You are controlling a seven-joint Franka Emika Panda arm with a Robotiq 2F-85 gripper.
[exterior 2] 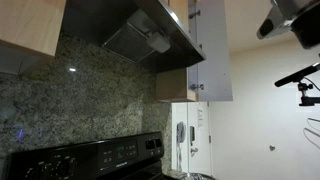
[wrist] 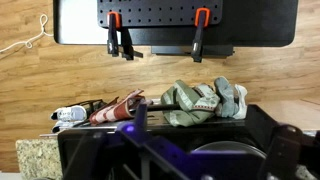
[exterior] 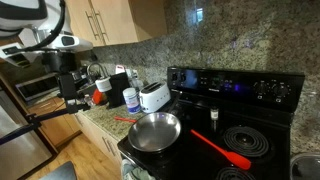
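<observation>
Two fingers (wrist: 141, 118) spread wide (nothing between them), above the surface (exterior: 97, 120), well apart from the frying pan (exterior: 155, 131).

Wrist view: black board w/ holes (wrist: 180, 15) along the top, two orange-tipped clamps (wrist: 118, 35) (wrist: 200, 32) hanging off its lower edge. White cord (wrist: 35, 35) top left on the wood floor (wrist: 40, 90). Mid-frame a heap of pale cloths (wrist: 205, 100), w/ a red item (wrist: 115, 108) just beside it. Granite surface (wrist: 38, 158) bottom left, next to the black stove (wrist: 95, 150). Pincer (wrist: 212, 140) blurred at the bottom, jaws wide apart, nothing btwn them.
</observation>
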